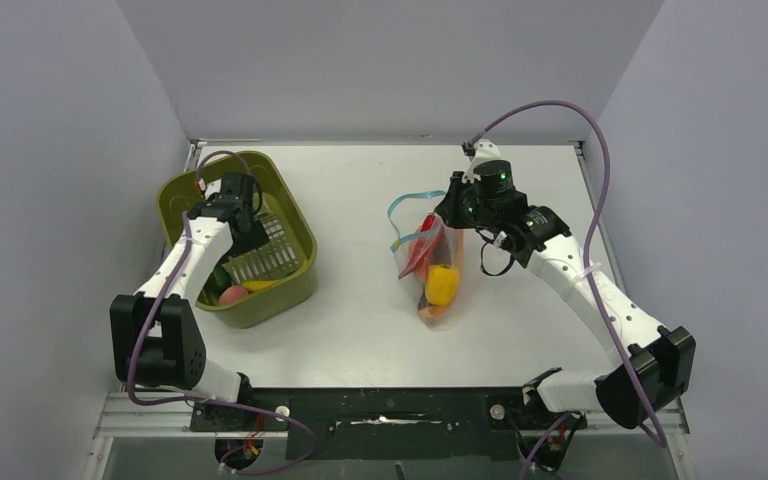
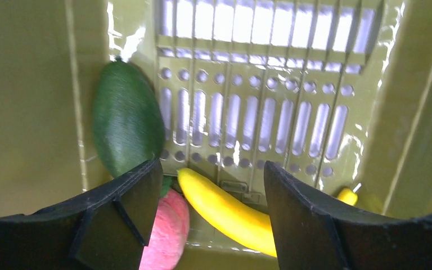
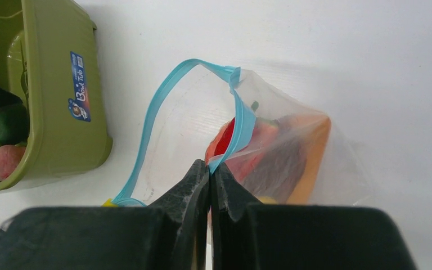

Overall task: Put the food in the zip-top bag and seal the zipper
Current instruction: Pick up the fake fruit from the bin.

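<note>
While the right tool (image 3: 209, 166) is clamped tight on the thin light-blue zipper strip (image 3: 157, 107) of the clear floppy zip-top bag (image 3: 309, 169), that bag is held up open-mouthed over the counter (image 1: 360, 330), holding red, yellow and orange toy food (image 1: 441, 285). The left tool (image 2: 211, 166) gapes wide, empty, inside the olive-green plastic bin (image 2: 28, 112) at the bag's 9 o'clock, above a yellow toy banana (image 2: 225, 211), a dark green toy vegetable (image 2: 126, 121) at its 10 o'clock.
</note>
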Motion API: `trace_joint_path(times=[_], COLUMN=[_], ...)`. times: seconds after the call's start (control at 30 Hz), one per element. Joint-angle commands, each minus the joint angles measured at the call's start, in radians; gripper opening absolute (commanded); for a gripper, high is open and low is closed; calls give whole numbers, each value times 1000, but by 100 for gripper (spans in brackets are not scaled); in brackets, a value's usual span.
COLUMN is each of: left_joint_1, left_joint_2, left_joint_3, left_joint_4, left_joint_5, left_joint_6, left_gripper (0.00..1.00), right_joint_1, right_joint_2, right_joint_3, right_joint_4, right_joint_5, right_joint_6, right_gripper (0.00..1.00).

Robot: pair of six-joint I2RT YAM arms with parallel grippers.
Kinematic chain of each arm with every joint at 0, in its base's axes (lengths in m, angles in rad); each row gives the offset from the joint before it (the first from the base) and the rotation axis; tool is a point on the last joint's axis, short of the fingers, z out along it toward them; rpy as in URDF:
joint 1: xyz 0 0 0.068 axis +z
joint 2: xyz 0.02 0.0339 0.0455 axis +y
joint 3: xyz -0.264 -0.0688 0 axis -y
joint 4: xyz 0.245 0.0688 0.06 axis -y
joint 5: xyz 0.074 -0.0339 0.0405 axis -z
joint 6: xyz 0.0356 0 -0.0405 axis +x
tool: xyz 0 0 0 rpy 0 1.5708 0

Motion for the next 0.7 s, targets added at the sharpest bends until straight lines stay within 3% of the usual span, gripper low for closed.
trace_joint_path(times=[0.0,0.2,0.67], left_joint_1=[42,93,164], left_joint_2=[19,41,139], left_joint_3=[85,45,-54], left_joint_4=[-59,-77,22], left_joint_5=[-142,-196,-132], left_joint_6=[28,13,-17], left_gripper=[66,68,66], right_joint_1=[-18,-35,-65], right_joint_2=[-21,-53,-48], right_joint_3=[50,35,64], right_joint_4=[30,21,-16], right_joint_5=[-29,-24,-24], right_joint_6=[-47,-83,-102], right_gripper=[0,0,0])
